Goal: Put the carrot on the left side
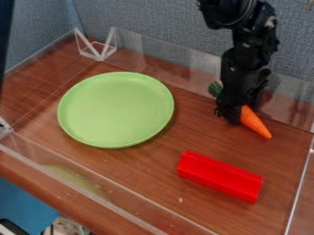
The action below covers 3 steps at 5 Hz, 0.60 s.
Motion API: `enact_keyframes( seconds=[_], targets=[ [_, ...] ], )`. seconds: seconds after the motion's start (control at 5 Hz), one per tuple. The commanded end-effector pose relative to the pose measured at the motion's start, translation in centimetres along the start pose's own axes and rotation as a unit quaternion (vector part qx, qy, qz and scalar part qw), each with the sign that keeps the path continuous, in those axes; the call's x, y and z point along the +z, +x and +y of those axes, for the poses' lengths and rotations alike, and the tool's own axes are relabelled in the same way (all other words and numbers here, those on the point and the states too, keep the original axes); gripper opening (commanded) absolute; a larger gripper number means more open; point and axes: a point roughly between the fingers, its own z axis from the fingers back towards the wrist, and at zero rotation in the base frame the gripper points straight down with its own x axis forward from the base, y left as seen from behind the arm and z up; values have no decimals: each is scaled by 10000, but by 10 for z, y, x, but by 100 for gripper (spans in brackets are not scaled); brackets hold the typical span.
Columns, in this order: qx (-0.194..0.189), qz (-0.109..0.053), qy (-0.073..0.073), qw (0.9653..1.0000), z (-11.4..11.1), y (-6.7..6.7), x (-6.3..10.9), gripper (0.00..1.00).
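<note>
The small orange carrot (256,122) lies low over the wooden table at the right, its pointed tip aimed down-right and its green stem end (216,90) showing behind the fingers. My black gripper (241,105) points straight down and is shut on the carrot's thick end, right at table height. The arm rises from it toward the top edge of the view.
A round green plate (117,108) sits left of centre. A red rectangular block (219,176) lies near the front right. A clear plastic stand (95,42) stands at the back left. Clear walls border the wooden table (185,73).
</note>
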Motion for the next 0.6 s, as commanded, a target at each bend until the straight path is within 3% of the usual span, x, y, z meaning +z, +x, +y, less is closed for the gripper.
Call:
enact_keyframes(
  seconds=[0.0,0.4],
  targets=[
    [-123,67,48,9999,3,-9,1,0],
    [-256,148,52,9995,2,-22,4,0]
  ],
)
